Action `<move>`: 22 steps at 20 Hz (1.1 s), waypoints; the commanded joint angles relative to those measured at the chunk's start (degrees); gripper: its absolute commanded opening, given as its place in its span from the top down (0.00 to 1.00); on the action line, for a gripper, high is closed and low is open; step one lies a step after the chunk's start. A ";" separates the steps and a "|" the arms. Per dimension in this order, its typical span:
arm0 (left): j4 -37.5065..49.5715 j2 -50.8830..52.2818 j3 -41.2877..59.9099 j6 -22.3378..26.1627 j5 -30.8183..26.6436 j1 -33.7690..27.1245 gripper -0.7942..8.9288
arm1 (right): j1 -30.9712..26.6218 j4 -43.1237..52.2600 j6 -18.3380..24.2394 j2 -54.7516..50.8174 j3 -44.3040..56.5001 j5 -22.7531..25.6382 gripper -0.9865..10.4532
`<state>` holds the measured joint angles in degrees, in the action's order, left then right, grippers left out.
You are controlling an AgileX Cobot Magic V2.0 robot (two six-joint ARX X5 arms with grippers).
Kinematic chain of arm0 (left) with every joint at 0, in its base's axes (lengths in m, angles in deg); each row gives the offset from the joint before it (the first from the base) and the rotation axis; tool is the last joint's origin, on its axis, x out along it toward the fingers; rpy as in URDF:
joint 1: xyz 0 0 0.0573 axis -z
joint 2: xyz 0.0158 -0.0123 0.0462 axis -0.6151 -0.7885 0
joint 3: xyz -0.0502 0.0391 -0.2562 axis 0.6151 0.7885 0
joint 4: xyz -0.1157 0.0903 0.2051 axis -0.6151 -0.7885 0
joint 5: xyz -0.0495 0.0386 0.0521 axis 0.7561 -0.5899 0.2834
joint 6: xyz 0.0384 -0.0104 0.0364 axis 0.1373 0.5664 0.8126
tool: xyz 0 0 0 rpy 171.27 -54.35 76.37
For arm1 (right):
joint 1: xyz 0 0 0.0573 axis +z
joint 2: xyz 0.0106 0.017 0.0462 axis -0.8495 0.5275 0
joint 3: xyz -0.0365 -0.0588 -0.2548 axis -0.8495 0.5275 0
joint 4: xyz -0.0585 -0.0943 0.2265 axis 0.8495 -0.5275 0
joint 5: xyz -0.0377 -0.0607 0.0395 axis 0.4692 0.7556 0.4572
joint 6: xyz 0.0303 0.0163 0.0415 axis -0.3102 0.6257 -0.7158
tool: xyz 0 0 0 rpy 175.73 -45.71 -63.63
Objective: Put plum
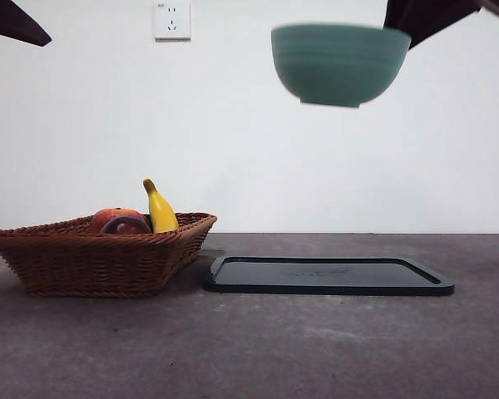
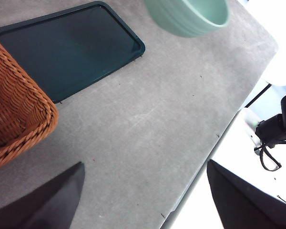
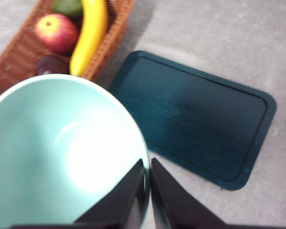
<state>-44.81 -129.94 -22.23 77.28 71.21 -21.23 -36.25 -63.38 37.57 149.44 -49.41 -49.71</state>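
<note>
We see the right tool clenched on the rim of a pale green bowl, holding it in the air above the dark tray that lies flat on the grey surface. The plum sits in the wicker basket just beside the tray, touching a red-orange fruit and next to a banana. Our left tool hangs released over the surface near the basket's corner, holding nothing.
</note>
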 commanded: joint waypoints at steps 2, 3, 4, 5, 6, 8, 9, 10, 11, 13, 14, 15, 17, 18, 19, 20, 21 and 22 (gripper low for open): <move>0.24 -0.35 -0.57 0.70 0.33 0.17 0.50 | 2.12 0.61 0.68 -1.86 4.15 0.07 0.90; 0.24 -0.35 -0.57 0.70 0.31 0.17 0.50 | 2.82 1.22 0.66 -2.32 6.29 0.07 0.90; 0.22 -0.35 -0.57 0.70 0.31 0.17 0.50 | 3.61 2.29 0.63 -2.54 8.61 0.07 0.90; 0.24 -0.35 -0.57 0.70 0.31 0.17 0.50 | 4.48 3.45 0.39 -2.54 10.97 0.07 0.90; 0.24 -0.35 -0.57 0.70 0.31 0.17 0.50 | 5.44 4.90 0.07 -2.49 13.29 0.09 0.90; 0.24 -0.35 -0.57 0.70 0.31 0.17 0.50 | 7.41 9.05 -0.79 -2.40 17.92 0.96 0.90; 0.22 -0.35 -0.57 0.70 0.31 0.17 0.50 | 8.22 10.91 -1.31 -2.36 20.04 1.97 0.90; 0.22 -0.35 -0.57 0.70 0.31 0.17 0.50 | 8.79 12.41 -1.38 -2.32 21.86 2.60 0.90; 0.24 -0.35 -0.57 0.70 0.31 0.17 0.50 | 9.31 13.94 -1.55 -1.99 23.71 3.10 0.90; 0.24 -0.35 -0.57 0.70 0.31 0.17 0.50 | 9.64 16.39 -2.21 -1.03 26.34 3.06 0.90; 0.24 -0.35 -0.57 0.70 0.31 0.17 0.50 | 9.64 17.42 -2.54 -0.11 27.15 3.06 0.90; 0.24 -0.35 -0.57 0.70 0.31 0.17 0.50 | 9.70 18.45 -2.64 0.87 27.71 3.06 0.90; 0.22 -0.35 -0.57 0.70 0.31 0.17 0.50 | 9.84 19.96 -2.80 3.08 28.17 3.06 0.90; 0.22 -0.35 -0.57 0.70 0.31 0.17 0.50 | 9.86 20.74 -2.82 4.22 28.17 2.99 0.90; 0.22 -0.35 -0.57 0.70 0.31 0.17 0.50 | 9.92 21.49 -2.82 5.27 28.17 2.95 0.90; 0.20 -0.35 -0.57 0.70 0.31 0.17 0.50 | 10.12 22.03 -2.84 6.45 28.17 2.89 0.90; 0.20 -0.35 -0.57 0.70 0.31 0.17 0.50 | 10.27 22.32 -2.82 7.26 28.17 2.89 0.90; 0.20 -0.35 -0.57 0.70 0.31 0.17 0.50 | 10.40 22.53 -2.80 7.98 28.17 2.91 0.90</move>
<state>-45.03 -129.94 -22.23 77.28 71.21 -21.23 -26.33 -41.47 35.47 156.63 -20.96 -46.74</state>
